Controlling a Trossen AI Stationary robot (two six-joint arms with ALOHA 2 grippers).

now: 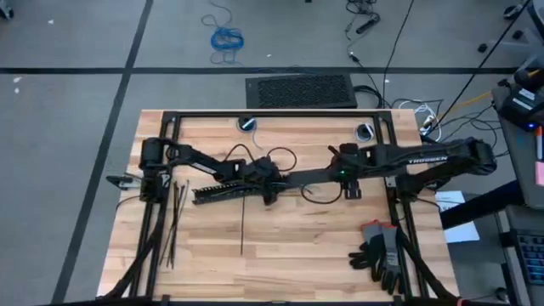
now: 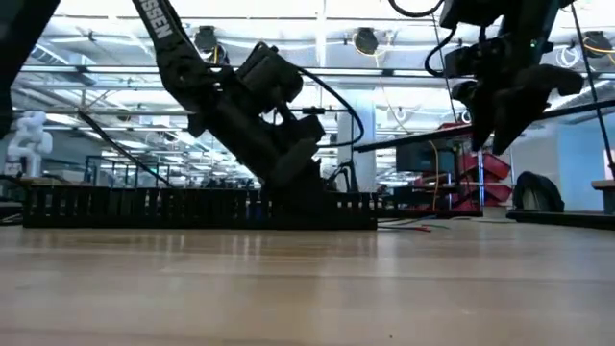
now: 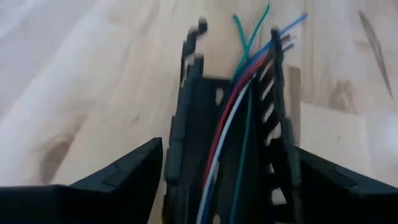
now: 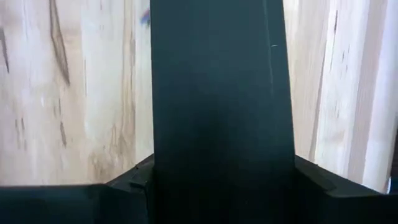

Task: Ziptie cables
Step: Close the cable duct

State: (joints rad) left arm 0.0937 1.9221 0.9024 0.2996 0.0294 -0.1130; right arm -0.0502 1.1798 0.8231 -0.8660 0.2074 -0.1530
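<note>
A black slotted cable duct lies on the wooden table, left of centre. The cables, thin blue, green, red and pale wires, run along its channel and splay out past its far end. My left gripper is low over the duct's right end, its fingers against both walls. My right gripper is raised near the table's middle and shut on a long flat black bar. The zipties lie loose near the left edge. My left gripper has the duct between its two fingers, one on each side wall, near the duct's right end. It comes slanting down from the left and points along the duct. The duct rests flat on the table. My right gripper pinches the flat black bar by its two long edges. The bar runs on from between the fingers toward the left gripper. In the low view the gripper is well clear of the table.
A pair of grey and black gloves lies at the near right. A thin dark strip lies on the wood below the duct. A black frame borders the table's far side and both flanks. Bare wood shows in the near middle.
</note>
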